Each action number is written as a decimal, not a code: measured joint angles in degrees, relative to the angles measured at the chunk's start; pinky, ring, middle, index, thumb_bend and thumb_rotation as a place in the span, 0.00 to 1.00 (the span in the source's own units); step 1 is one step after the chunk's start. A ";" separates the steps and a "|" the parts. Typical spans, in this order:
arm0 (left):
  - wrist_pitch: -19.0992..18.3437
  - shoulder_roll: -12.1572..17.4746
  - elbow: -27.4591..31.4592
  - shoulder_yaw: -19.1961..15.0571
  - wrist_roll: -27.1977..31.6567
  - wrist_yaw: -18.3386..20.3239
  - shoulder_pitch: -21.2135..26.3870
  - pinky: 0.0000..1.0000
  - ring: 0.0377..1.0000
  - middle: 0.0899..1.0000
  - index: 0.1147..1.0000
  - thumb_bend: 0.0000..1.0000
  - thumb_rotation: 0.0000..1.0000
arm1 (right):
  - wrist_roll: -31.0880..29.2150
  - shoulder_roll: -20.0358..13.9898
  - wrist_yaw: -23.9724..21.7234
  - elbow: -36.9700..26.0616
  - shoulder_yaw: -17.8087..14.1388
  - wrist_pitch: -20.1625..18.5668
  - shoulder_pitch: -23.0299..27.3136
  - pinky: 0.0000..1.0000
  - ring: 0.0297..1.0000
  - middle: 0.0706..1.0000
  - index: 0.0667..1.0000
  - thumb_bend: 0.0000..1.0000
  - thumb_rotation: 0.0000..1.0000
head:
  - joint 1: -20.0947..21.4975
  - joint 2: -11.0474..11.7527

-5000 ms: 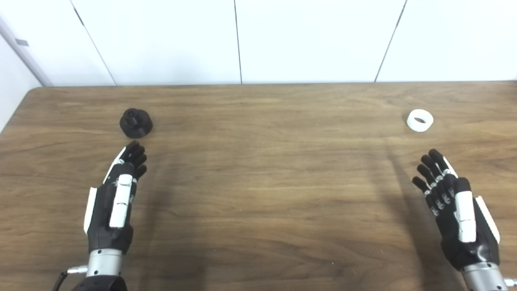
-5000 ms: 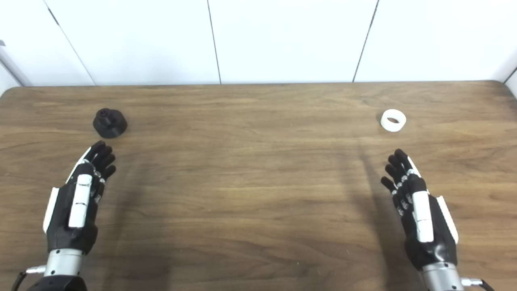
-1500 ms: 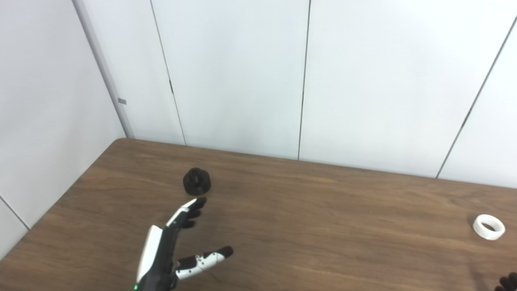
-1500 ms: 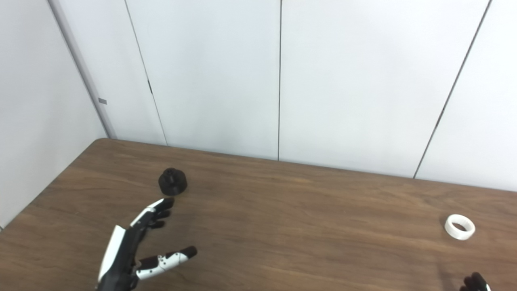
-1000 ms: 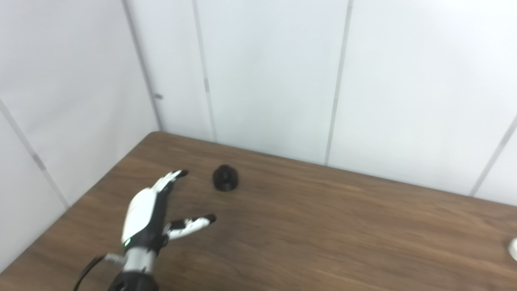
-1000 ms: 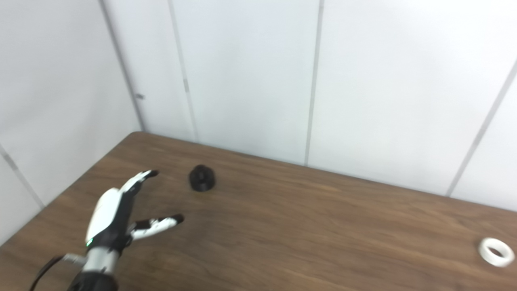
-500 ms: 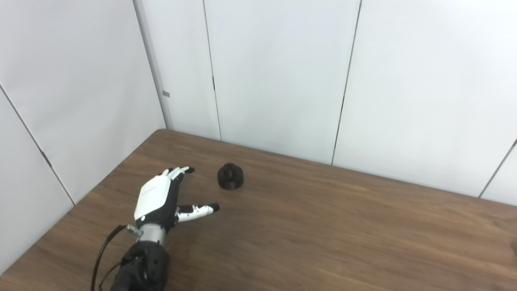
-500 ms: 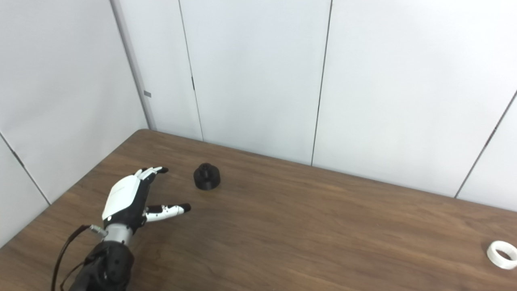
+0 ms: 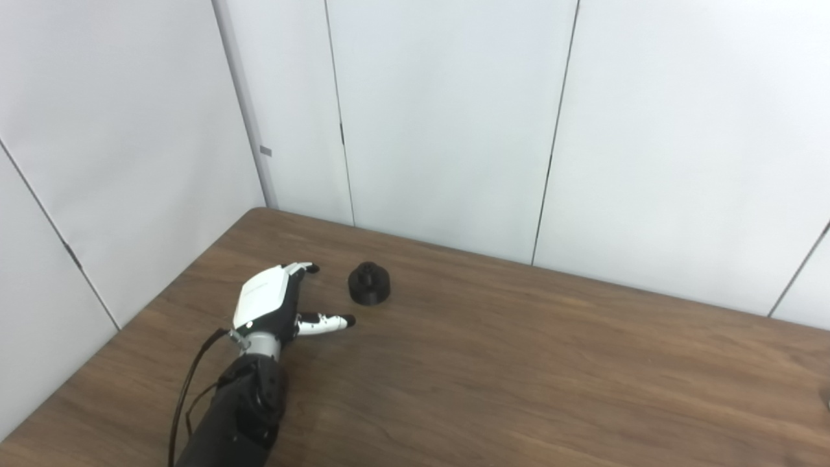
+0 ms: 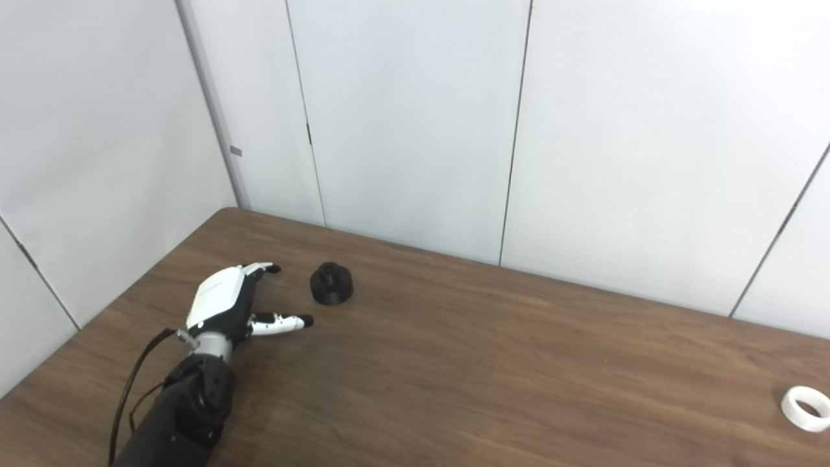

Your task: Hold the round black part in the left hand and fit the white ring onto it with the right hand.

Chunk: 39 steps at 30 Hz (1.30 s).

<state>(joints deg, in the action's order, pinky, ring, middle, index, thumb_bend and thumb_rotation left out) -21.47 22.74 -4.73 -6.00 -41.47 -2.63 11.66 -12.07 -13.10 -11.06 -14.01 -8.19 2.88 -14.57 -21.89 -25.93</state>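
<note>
1. Reach is under way: my left hand point(image 9: 269, 303) hangs low over the surface point(image 9: 519, 363), just to the left of the round black part point(image 9: 369, 286), released, with fingers spread and thumb stuck out toward the part. It holds nothing.

2. Compared with half a second ago, the hand has crept nearer the black part. The thumb tip now sits close in front of the part and the fingertips point(image 9: 310, 268) lie level with its left flank. There is still a clear gap; I see no contact.

3. Five seconds ago both hands were held on edge near me, thumbs up, with the whole surface in sight. Since then the head has swung left, so the view has shifted; the part itself has not moved on the surface.

4. The black part stands upright on its broad base, its narrower hub facing up, near the far left corner of the surface.

5. The white ring point(image 10: 805, 399) lies flat well to the right of the black part, at the right edge of the right eye view and out of the left eye view.

6. My right hand is out of view, so I cannot tell its state.

7. I judge the task barely begun: the hand is placed to straddle the part, then clench.
</note>
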 measured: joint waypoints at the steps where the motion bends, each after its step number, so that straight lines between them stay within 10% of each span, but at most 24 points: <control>1: 0.01 0.13 -1.14 0.46 0.03 -0.07 0.71 1.00 0.95 0.89 0.81 0.95 0.42 | -0.01 0.04 0.03 -0.02 0.02 -0.02 -0.02 1.00 1.00 0.97 1.00 0.62 0.97 | 0.09 0.00; 39: -1.98 3.35 -19.05 9.73 8.92 2.03 14.64 1.00 0.99 0.93 0.82 0.95 0.35 | 0.06 0.47 0.58 -1.24 1.01 -0.10 -0.97 0.98 0.97 0.94 1.00 0.60 1.00 | 2.46 -1.32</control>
<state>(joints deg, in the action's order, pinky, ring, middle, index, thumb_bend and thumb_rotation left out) -23.45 26.09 -23.78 3.73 -32.55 -0.60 26.30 -12.01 -12.63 -10.48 -15.25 -7.18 2.78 -15.55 -19.42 -27.25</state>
